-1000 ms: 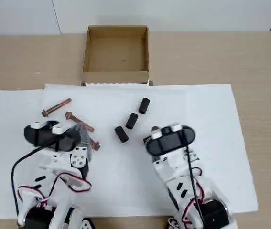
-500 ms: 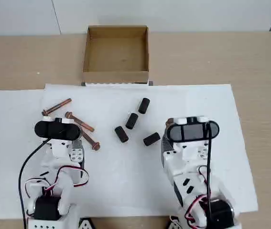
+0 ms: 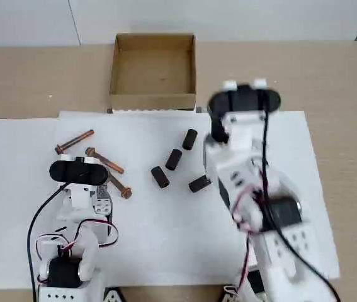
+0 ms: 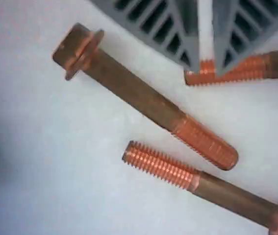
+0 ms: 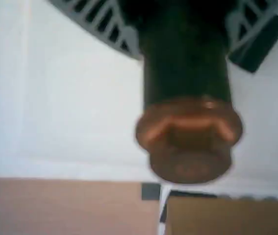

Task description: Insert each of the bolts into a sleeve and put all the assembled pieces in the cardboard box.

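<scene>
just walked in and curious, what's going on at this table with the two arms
The right pincer grips a sleeved bolt, copper head sticking out of a black sleeve, close to the empty cardboard box but not in it yet. The left pincer hangs over three loose bolts on the white paper. Four loose sleeves lie between the arms.

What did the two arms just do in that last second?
The right gripper, shut on a sleeved bolt, swung forward toward the cardboard box. The left gripper shifted slightly above the loose bolts. Those bolts, the loose sleeves and the box stayed put.
</scene>
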Available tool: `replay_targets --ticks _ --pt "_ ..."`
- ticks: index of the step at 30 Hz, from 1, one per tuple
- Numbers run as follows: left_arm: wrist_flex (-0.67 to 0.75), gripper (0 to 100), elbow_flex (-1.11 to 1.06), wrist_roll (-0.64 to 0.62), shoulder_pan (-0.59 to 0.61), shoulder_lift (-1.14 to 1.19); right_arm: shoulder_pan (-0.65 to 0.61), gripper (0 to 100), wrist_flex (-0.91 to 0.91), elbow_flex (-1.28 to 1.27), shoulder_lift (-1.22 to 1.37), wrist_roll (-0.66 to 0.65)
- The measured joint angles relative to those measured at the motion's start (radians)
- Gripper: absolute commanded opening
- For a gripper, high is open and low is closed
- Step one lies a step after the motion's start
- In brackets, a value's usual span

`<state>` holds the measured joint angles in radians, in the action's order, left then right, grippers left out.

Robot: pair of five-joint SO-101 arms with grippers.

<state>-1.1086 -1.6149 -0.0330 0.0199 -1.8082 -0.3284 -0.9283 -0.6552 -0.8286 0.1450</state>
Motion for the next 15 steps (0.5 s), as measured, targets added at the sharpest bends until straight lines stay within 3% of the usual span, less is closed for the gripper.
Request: replay_targets --ticks 8,15 --pt "0.000 1 -0.003 0.000 0.000 0.000 0.000 0.3 0.158 0.201 0.351 0.000" --pt "0.000 1 -0.003 0.002 0.000 0.000 0.000 0.3 0.388 0.338 0.628 -0.181"
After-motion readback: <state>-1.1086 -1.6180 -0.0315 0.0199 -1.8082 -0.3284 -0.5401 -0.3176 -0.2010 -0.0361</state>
